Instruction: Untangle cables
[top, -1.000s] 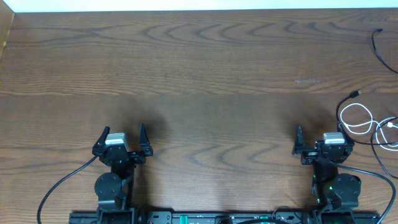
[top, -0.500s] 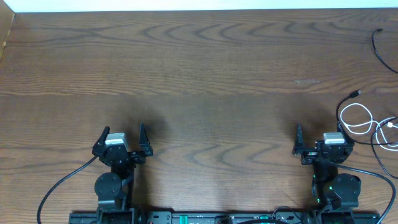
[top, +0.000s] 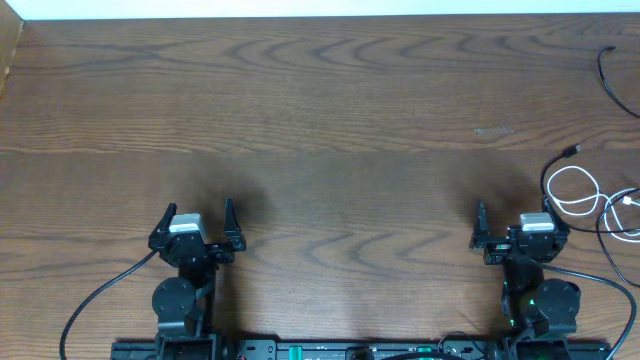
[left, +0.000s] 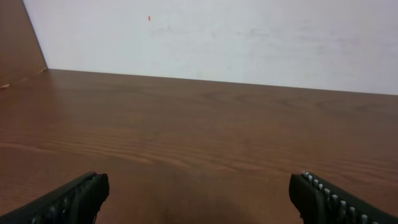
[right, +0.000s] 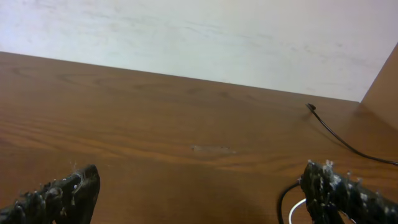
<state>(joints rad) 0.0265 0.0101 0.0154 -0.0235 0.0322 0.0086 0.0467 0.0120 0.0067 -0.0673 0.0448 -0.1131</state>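
The white cable lies in a loop at the table's right edge, with a small white plug further right. The black cable curves around and across it, its plug end pointing up; the two overlap. In the right wrist view a bit of the black cable and the white cable shows by the right finger. My right gripper is open and empty, just left of the cables. My left gripper is open and empty, far left.
A thin black wire runs off the far right edge of the brown wooden table. A white wall stands behind the table. Thicker black arm wires trail near the front edge.
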